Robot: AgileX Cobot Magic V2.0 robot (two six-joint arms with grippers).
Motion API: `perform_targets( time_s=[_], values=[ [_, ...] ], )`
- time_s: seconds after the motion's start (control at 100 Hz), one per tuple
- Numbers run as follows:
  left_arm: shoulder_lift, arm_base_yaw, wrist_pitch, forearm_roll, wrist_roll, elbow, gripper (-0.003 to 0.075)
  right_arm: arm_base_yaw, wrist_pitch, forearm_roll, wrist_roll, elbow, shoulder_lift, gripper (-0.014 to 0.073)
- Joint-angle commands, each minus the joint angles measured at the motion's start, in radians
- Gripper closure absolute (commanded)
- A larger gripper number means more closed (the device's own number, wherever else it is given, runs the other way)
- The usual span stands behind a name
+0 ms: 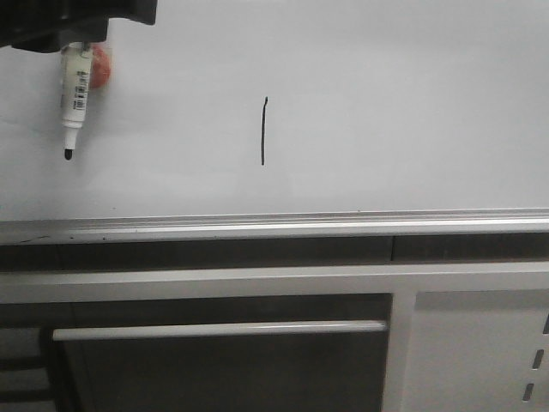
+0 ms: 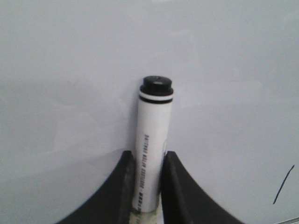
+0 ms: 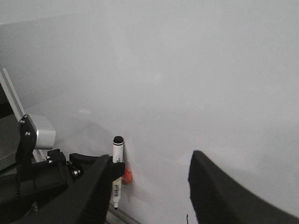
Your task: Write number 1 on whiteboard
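Number 1 (image 1: 263, 130) right of left fingers (image 2: 122, 186)

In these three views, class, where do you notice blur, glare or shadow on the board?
Front view: the number 1 is sharp on the evenly lit whiteboard. Left wrist view: the marker in the left gripper shows blurred print. Right wrist view: the right gripper is soft-edged, dim shading across the board.

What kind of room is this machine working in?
Probably an office, classroom or lab. A large whiteboard with a silver rail fills the view, a black stroke, the number 1, is drawn on it, and the left pincer holds a marker. Dark cabinet panels sit below.
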Motion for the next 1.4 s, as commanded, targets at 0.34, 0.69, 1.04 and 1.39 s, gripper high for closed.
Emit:
perform_targets(
  time_s=[0.34, 0.69, 1.04, 1.39],
  values=[
    [0.001, 0.065, 0.023, 0.076, -0.043, -0.037, 0.0741, -0.004, -0.043, 0.004, -0.002, -0.030, -0.006, 0.0262],
    [0.010, 0.065, 0.034, 0.076, -0.045, -0.039, 0.0740, -0.004, -0.043, 0.004, -0.002, -0.030, -0.006, 0.0262],
    [0.010, 0.065, 0.041, 0.076, -0.045, -0.039, 0.0682, -0.004, -0.043, 0.004, -0.002, -0.030, -0.006, 0.0262],
    [0.008, 0.065, 0.098, 0.076, -0.045, -0.039, 0.0473, -0.004, -0.049, 0.004, -0.002, -0.030, -0.006, 0.0262]
  ],
)
